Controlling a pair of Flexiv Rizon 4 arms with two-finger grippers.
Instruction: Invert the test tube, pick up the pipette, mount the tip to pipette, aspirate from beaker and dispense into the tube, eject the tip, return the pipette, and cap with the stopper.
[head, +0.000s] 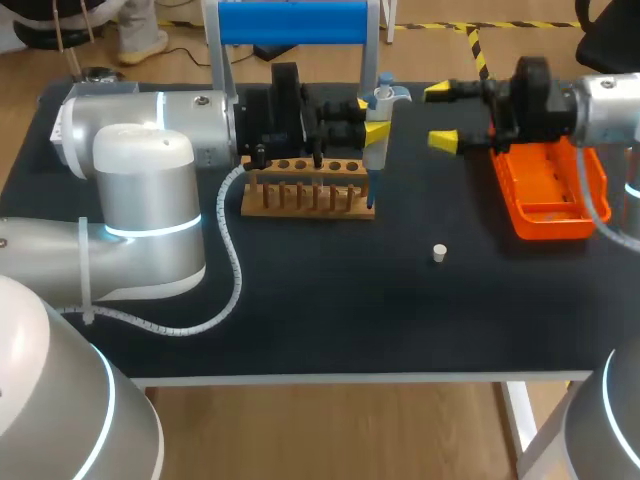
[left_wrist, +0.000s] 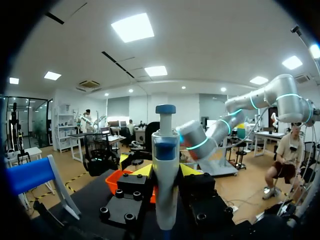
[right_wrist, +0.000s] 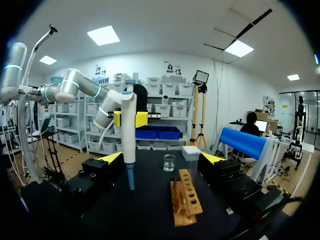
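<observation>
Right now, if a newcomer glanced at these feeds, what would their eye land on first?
The white pipette stands upright, clamped in my left claw, just past the right end of the wooden rack. My right claw hangs open between the pipette and the orange tray. A small white stopper lies alone on the dark table.

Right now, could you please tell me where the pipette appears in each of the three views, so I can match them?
Head view: the pipette stands upright at the wooden rack's right end.
Left wrist view: the pipette is upright between this gripper's own fingers.
Right wrist view: the pipette is ahead of the gripper, beside the rack.
Shared landmark: the left gripper, its yellow tips clamping the pipette.
</observation>
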